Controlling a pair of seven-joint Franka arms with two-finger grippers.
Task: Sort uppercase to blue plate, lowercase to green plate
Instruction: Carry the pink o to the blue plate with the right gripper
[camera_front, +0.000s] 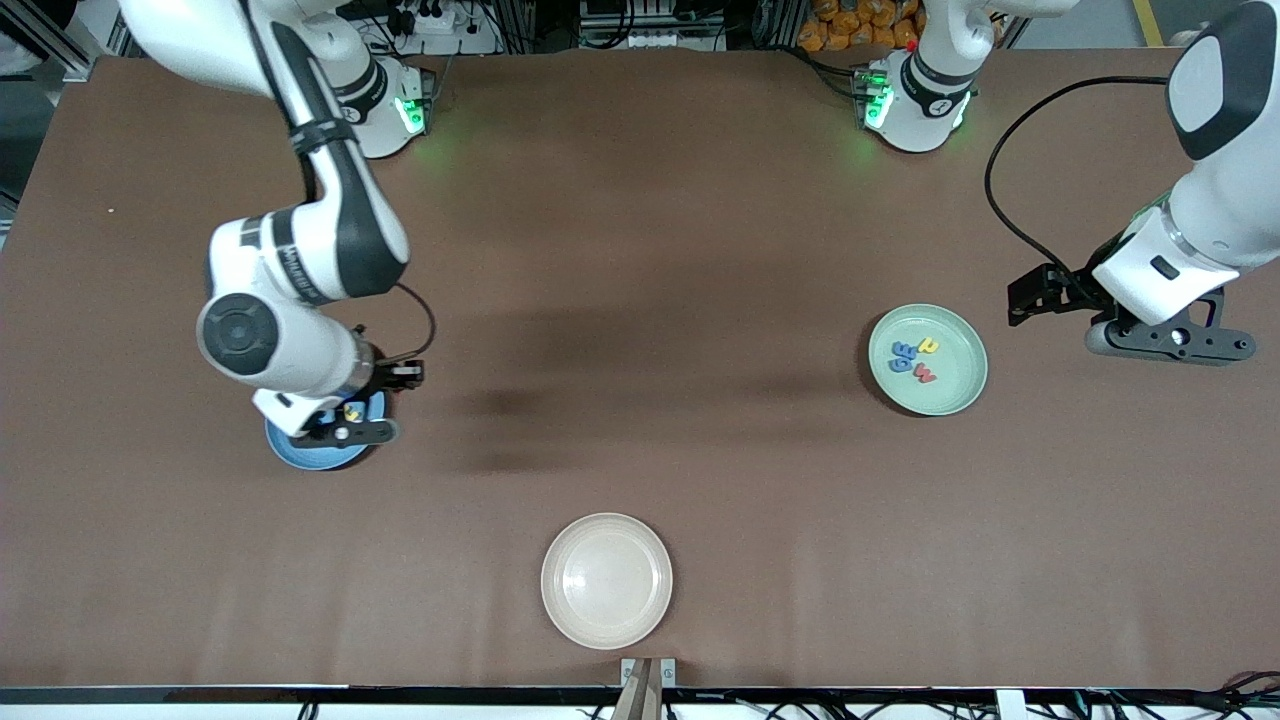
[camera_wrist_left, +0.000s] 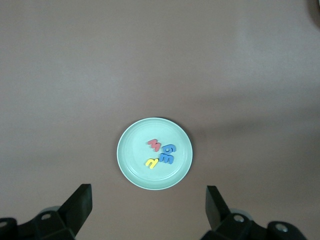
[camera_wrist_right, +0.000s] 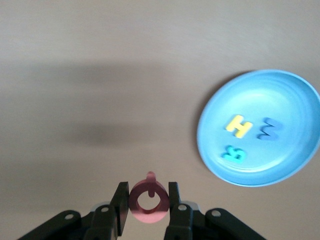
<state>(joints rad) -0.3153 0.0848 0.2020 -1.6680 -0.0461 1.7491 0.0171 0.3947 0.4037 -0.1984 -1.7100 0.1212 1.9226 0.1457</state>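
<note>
Overhead, right claw grips red Q by blue plate.
Lowercase letters lie in green plate; left claw waits spread wide, empty.

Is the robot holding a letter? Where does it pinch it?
Yes. The right tool pinches the red Q by its round sides. The left tool holds nothing.
</note>
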